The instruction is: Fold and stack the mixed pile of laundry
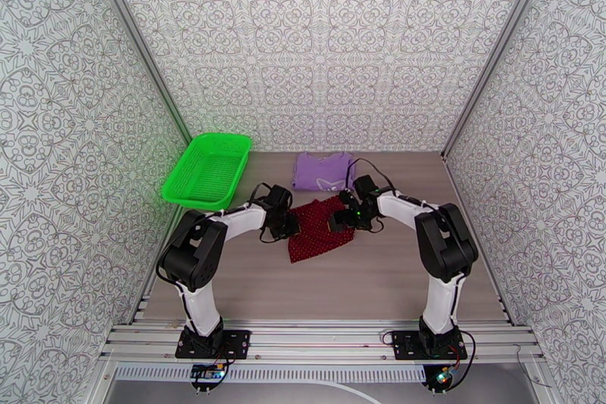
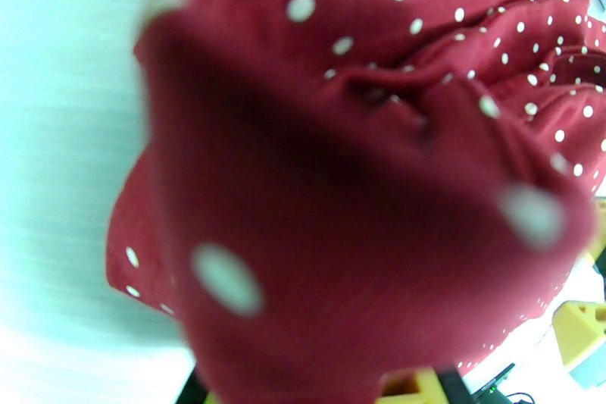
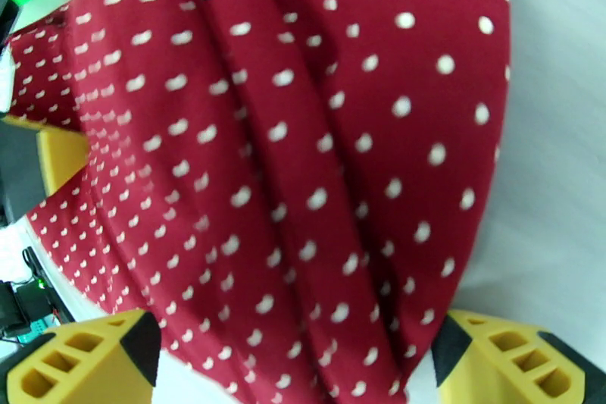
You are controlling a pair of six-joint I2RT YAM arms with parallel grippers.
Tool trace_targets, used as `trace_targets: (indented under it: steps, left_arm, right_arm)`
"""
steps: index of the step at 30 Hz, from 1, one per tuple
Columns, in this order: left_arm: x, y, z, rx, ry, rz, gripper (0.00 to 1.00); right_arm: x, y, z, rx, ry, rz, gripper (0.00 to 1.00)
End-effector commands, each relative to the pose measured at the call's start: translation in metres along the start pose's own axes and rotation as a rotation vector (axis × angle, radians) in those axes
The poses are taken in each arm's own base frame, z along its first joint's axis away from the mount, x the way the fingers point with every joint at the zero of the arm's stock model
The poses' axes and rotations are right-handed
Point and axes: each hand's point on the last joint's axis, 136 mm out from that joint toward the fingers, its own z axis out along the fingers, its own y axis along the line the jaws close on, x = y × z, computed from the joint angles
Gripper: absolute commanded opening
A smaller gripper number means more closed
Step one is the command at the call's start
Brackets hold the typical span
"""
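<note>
Red dotted garment (image 1: 321, 231) lies mid-table, roughly flat and skewed, with one corner pointing at the near edge and another toward the back. Left gripper (image 1: 286, 227) sits on its left edge. The wrist view there is nearly all bunched red cloth pulled right up to the lens, so the jaws read as closed and pinching the fabric. The pinch point itself is hidden by the cloth.

Right gripper (image 3: 297, 349) is on the garment's right-rear edge. Its yellow fingers (image 3: 98, 360) are spread wide with a pleated band of the cloth running between them. Nothing is clamped on that side.

Purple T-shirt (image 1: 324, 171) is folded at the back of the table (image 1: 363, 284), close to the rear wall. The red garment's far corner comes just beside its near edge; can't tell if they touch.

Green basket (image 1: 206, 170) is in the back-left corner, tilted against the left wall and well apart from both garments.

Room to move:
- The whole near half of the table is bare, from the garment's near corner to the arm bases.
- There is a bare strip along the right side too.
- The back is tight, with T-shirt, basket and wall there.
- Both forearms angle inward, with the grippers near each other over the cloth.
</note>
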Motion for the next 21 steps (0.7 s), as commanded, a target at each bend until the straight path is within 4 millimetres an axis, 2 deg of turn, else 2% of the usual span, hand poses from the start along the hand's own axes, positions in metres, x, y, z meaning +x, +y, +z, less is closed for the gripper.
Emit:
trace_targets:
  steps: [1, 3, 8, 16, 18, 19, 20, 21]
  left_arm:
    - [0.001, 0.02, 0.012, -0.085, 0.005, 0.012, 0.0]
    - [0.0, 0.019, 0.012, -0.08, 0.003, 0.01, 0.0]
    - [-0.002, 0.014, 0.015, -0.067, -0.001, 0.007, 0.0]
    - [-0.011, -0.005, 0.016, -0.033, -0.024, 0.013, 0.0]
    - [-0.013, -0.01, 0.017, -0.029, -0.028, 0.018, 0.0]
    - [-0.014, -0.013, 0.017, -0.026, -0.031, 0.022, 0.0]
    - [-0.014, -0.014, 0.017, -0.026, -0.032, 0.024, 0.0]
    - [-0.014, -0.015, 0.017, -0.026, -0.035, 0.027, 0.0]
  right_arm:
    - [0.006, -0.001, 0.029, -0.036, 0.04, 0.021, 0.99]
    - [0.01, 0.001, 0.035, -0.04, 0.051, 0.021, 0.96]
    - [0.013, 0.008, 0.038, -0.053, 0.052, 0.023, 0.74]
    - [0.01, 0.024, 0.027, -0.089, 0.03, 0.008, 0.58]
    - [0.008, 0.024, 0.025, -0.084, 0.021, 0.009, 0.46]
    - [0.008, 0.023, 0.024, -0.077, 0.019, 0.01, 0.35]
    - [0.007, 0.022, 0.023, -0.067, 0.013, 0.015, 0.16]
    - [0.006, 0.02, 0.021, -0.048, 0.007, 0.019, 0.03]
